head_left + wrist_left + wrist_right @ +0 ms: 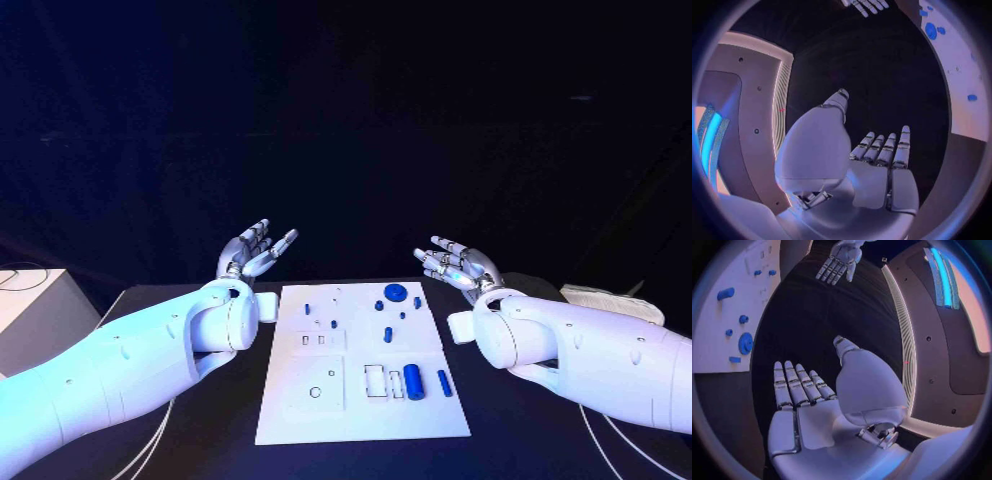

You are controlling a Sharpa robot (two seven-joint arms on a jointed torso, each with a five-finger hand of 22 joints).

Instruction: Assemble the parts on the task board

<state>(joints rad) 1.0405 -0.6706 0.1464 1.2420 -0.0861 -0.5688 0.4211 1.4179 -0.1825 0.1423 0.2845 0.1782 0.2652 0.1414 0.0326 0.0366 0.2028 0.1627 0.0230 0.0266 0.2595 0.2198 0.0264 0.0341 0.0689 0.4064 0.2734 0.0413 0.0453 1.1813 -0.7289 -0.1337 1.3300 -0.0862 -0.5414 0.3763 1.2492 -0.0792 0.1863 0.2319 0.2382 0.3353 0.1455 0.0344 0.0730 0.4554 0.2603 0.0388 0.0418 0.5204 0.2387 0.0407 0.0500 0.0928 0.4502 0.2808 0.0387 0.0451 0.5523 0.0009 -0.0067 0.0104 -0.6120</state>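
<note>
Looks like nothing's started yet. Task board (361, 420) sits mid-bench (519, 440), long axis running near to far, between the two arms.

Left robot hand (257, 248) is raised off the board's far-left corner, fingers spread, holding nothing. Right robot hand (459, 262) mirrors it off the far-right corner, also spread and empty. Neither touches the board or any part.

Parts on the board:
- round blue gear-like piece (395, 292) at the far end, small blue peg (418, 301) just beside it
- a few small blue pegs (335, 323) scattered mid-board
- larger blue cylinder (413, 381) lying near the right edge, slimmer blue piece (444, 383) beside it

Can't tell which pegs are seated and which are loose; too small. The cylinder looks loose, lying flat beside white slots. My read: most or all of the assembly is still to do, first pick not begun.
</note>
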